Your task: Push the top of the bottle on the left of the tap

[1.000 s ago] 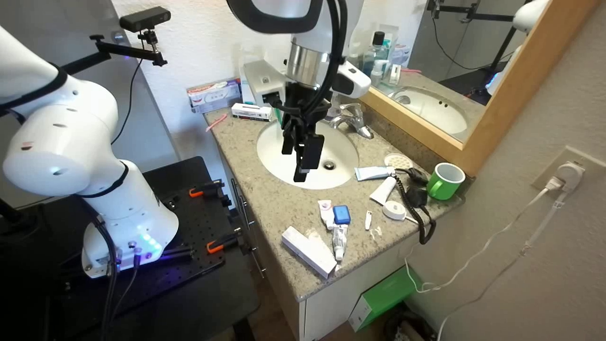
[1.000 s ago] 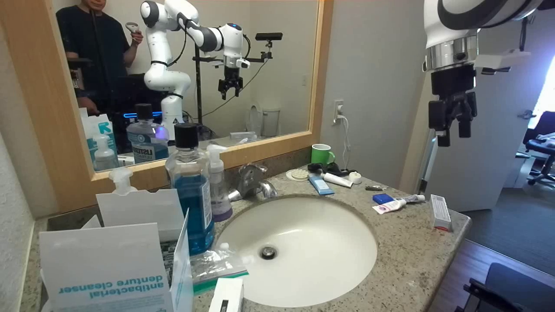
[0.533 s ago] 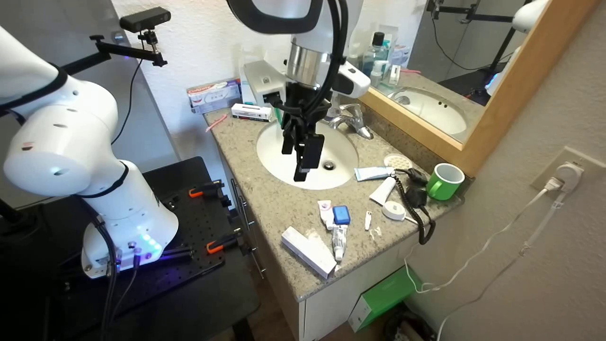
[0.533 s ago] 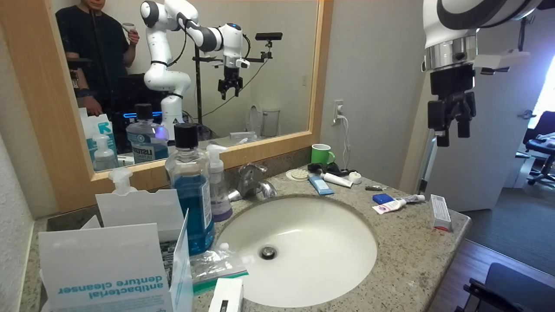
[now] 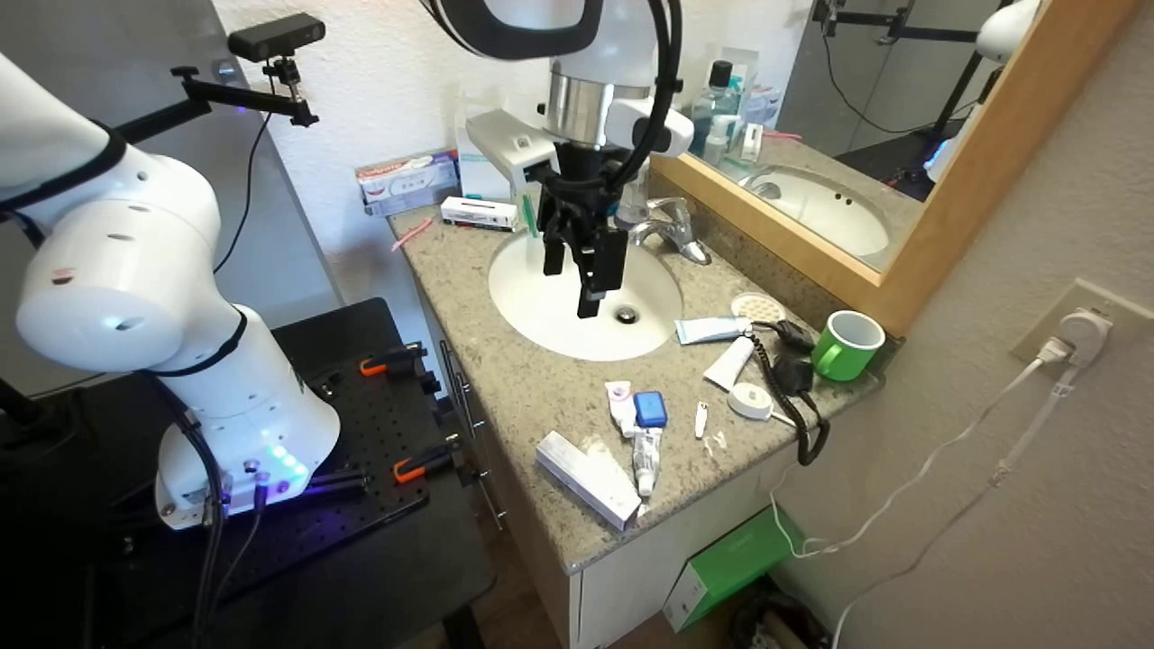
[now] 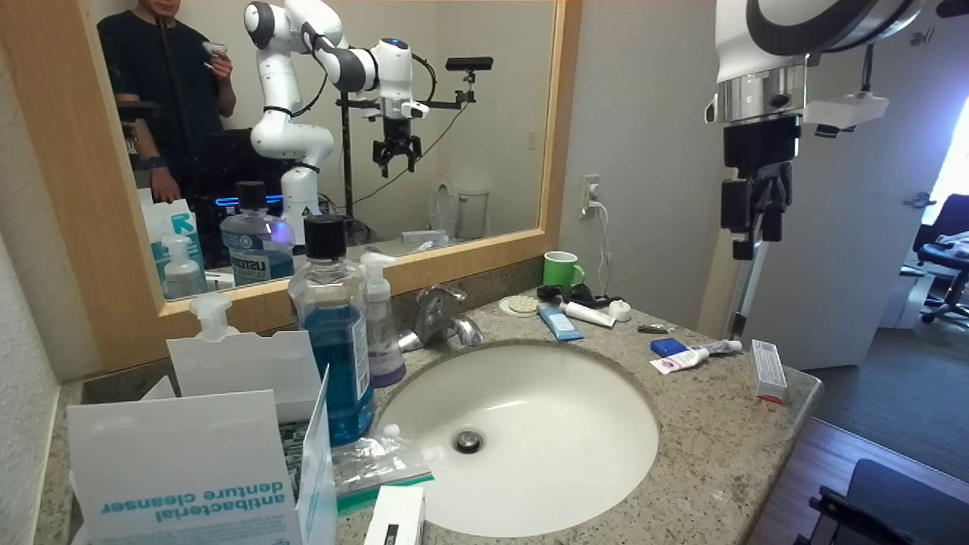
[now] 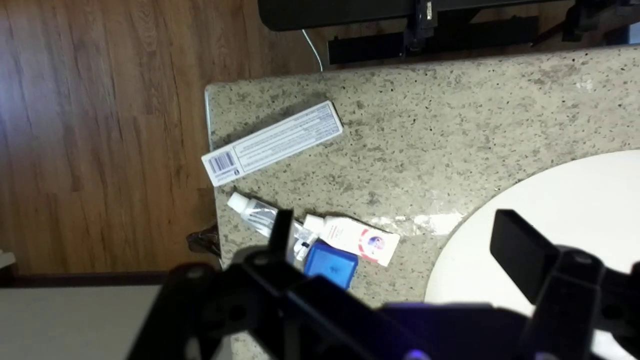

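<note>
Nearest in an exterior view, an opened box (image 6: pixel 189 446), its lettering seen upside down, is set on the speckled table (image 6: pixel 727 454), with a white box (image 6: pixel 397 509) and a clear bag (image 6: pixel 375 463) laid beside it. Just behind the bag, the bottle (image 6: pixel 333 363) is stood upright, part-filled with blue liquid and closed by a black top (image 6: pixel 325 237). It is placed to the left of the chrome tap (image 6: pixel 435 318), and a pump bottle (image 6: pixel 381 325) is set between the two. The basin (image 6: pixel 560 484) is sunk into the table in front of the tap. Farther along, a blue tube (image 6: pixel 560 323), a white tube (image 6: pixel 590 314) and a green mug (image 6: pixel 559 269) are grouped, while a blue case (image 6: pixel 667 347), two small tubes (image 6: pixel 680 360) and a carton (image 6: pixel 769 371) are gathered toward the table's far end. Well above the table, well apart from both the bottle and its top, the tool (image 6: pixel 758 244) is held pointing downward by the arm (image 6: pixel 761 94). Its fingers (image 7: pixel 522 255) are spread, and in the wrist view a wide gap is seen between them, with the carton and part of the basin framed beyond. In the background, a door (image 6: pixel 848 318) and an office chair (image 6: pixel 950 257) are picked out.
</note>
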Tool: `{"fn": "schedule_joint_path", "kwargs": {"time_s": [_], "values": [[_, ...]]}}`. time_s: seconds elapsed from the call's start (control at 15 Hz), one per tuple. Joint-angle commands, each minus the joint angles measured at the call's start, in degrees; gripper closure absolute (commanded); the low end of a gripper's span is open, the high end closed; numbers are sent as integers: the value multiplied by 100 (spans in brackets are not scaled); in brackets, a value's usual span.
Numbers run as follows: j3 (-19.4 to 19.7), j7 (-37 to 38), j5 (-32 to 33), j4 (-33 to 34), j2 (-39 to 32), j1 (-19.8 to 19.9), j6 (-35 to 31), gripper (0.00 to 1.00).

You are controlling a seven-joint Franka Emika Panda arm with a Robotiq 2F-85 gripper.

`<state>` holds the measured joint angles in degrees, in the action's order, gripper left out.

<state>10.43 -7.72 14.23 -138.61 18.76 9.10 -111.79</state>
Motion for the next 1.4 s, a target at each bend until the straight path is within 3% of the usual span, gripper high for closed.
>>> {"fn": "schedule_joint_path", "kwargs": {"time_s": [0.0,0.53,1.33], "values": [[-108,-296,-20,-254,183,-166,-472,0],[-300,-757,-163,-610,368,-607,-1522,0],[-453,-693,-168,-440,144,-754,-1606,0]]}}
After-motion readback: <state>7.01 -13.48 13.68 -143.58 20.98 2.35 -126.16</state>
